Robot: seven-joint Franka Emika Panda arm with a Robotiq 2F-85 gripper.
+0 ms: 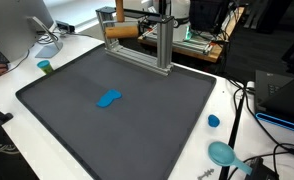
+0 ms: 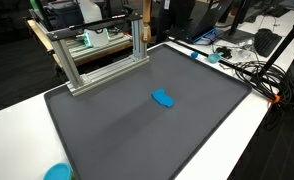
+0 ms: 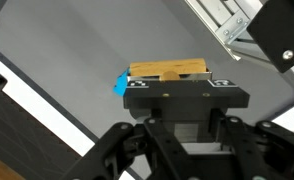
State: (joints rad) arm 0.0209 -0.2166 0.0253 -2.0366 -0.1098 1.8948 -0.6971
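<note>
In the wrist view my gripper (image 3: 183, 112) fills the lower half: black linkages under a black body with two small marker squares. A wooden block (image 3: 169, 71) shows right beyond that body, and the fingertips are hidden, but the block is held. A small blue object (image 3: 118, 85) lies on the grey mat (image 3: 67, 70) just left of the block; it shows in both exterior views (image 1: 109, 99) (image 2: 163, 98). I cannot make out the gripper in either exterior view.
An aluminium frame (image 1: 163, 50) (image 2: 99, 62) stands at the mat's back edge. A blue cup (image 1: 45, 66), a small blue piece (image 1: 214, 121) and a teal scoop (image 1: 223, 153) sit on the white table. Cables lie at the side (image 2: 249, 70).
</note>
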